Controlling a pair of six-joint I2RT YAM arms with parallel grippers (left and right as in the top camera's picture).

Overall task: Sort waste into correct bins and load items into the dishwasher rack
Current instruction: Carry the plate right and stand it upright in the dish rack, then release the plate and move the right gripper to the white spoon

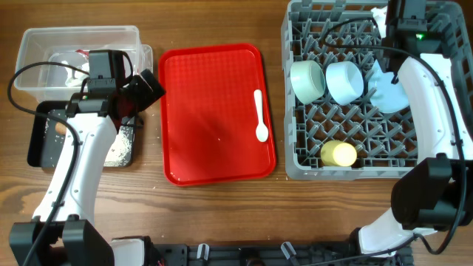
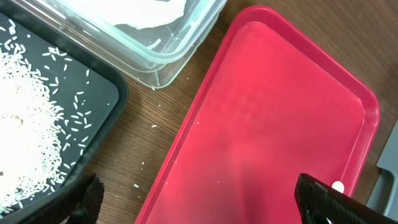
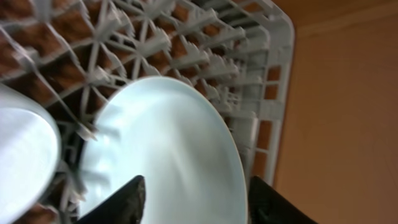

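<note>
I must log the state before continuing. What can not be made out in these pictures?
Clear tub contents: overhead, the left arm covers part; the left wrist view cuts them off at its top edge.
Right claw on the plate: right wrist view is blurred, contact unclear; overhead, the right arm hides the claw.
Black tray middle: overhead, under the left arm.

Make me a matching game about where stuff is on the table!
Things:
1. white spoon
2. yellow cup
3. loose rice
4. white tissue bits

Places:
A. in the grey rack
B. on the red tray
C. in the clear tub
D. in the black tray

Pairs: 1-B, 2-A, 3-D, 4-C
</note>
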